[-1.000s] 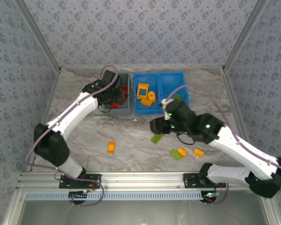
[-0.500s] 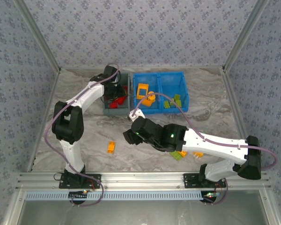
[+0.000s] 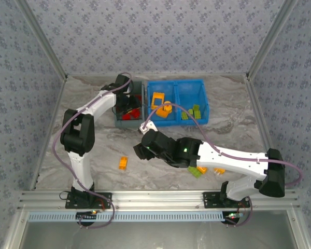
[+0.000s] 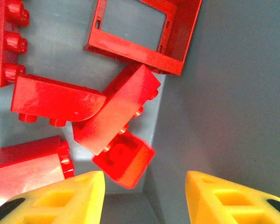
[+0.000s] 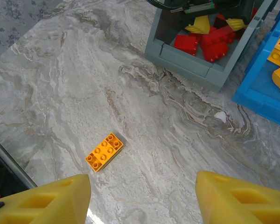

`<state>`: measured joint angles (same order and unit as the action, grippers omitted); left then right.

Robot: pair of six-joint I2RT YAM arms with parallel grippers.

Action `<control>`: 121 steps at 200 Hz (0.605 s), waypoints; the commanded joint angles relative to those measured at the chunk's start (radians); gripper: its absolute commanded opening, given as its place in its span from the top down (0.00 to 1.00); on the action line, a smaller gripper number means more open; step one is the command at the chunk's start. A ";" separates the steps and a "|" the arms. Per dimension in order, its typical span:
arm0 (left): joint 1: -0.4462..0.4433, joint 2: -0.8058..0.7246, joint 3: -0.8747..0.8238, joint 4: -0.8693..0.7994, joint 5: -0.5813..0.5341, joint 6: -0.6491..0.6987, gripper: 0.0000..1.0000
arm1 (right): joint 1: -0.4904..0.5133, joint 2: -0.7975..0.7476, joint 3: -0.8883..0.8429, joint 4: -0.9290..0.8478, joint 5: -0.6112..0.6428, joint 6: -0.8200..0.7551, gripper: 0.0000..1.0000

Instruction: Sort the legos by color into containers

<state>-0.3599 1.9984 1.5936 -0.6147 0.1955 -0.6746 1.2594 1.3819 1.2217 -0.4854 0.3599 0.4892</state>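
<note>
Gray-veined marble table (image 3: 93, 150) across the middle of the top view, shut in by walls (image 3: 155, 36) papered with a small blue flower print. Metal posts (image 3: 41, 39) slanting up at both sides, a metal rail (image 3: 155, 196) along the bottom edge.

At upper centre, a blue bin (image 3: 177, 83) of two compartments, with orange bricks (image 3: 158, 99) in the left one and green bricks (image 3: 193, 111) in the right. Just beside it on the left, a smaller gray bin (image 3: 129, 123) holding red bricks (image 4: 56, 100).

Left gripper (image 4: 144, 196) down inside the gray bin, released, yellow fingers (image 4: 60, 198) apart with nothing between them. Just above that gap, a small red brick (image 4: 123, 158), blurred at its edges. Higher up, a hollow red frame (image 4: 130, 57) at the top of the left wrist view.

Right gripper (image 5: 142, 200) released as well, fingers wide apart at the bottom corners of the right wrist view, over bare marble. A lone orange brick (image 5: 104, 151) flat on the table, left of centre, just above the left-hand finger and apart from it.

Cut off by the left edge of the left wrist view: another red brick (image 4: 4, 42). Partly covered by the right arm (image 3: 233, 158) at lower right of the top view: a green piece (image 3: 195, 171) and two orange pieces (image 3: 219, 169), shapes hard to make out.
</note>
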 commanded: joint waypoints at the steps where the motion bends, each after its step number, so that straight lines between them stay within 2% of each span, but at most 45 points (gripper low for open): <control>1: 0.003 -0.080 -0.009 0.017 0.027 -0.003 0.51 | 0.001 0.007 -0.006 0.017 0.016 0.022 0.37; 31: 0.003 -0.139 -0.023 0.007 0.008 -0.009 0.51 | 0.000 0.020 -0.020 0.022 0.022 0.021 0.37; 62: 0.003 -0.284 -0.086 0.015 -0.024 -0.050 0.51 | 0.012 0.093 -0.019 0.023 0.019 0.001 0.36; 91: -0.007 -0.518 -0.178 -0.056 -0.171 -0.063 0.46 | 0.033 0.262 0.077 -0.016 -0.063 0.022 0.33; 121: -0.013 -0.848 -0.333 -0.142 -0.322 -0.057 0.39 | 0.037 0.459 0.245 -0.087 -0.163 0.191 0.32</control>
<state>-0.3630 1.4147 1.3781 -0.6495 0.0460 -0.7258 1.2881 1.7039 1.3117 -0.4919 0.2924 0.5217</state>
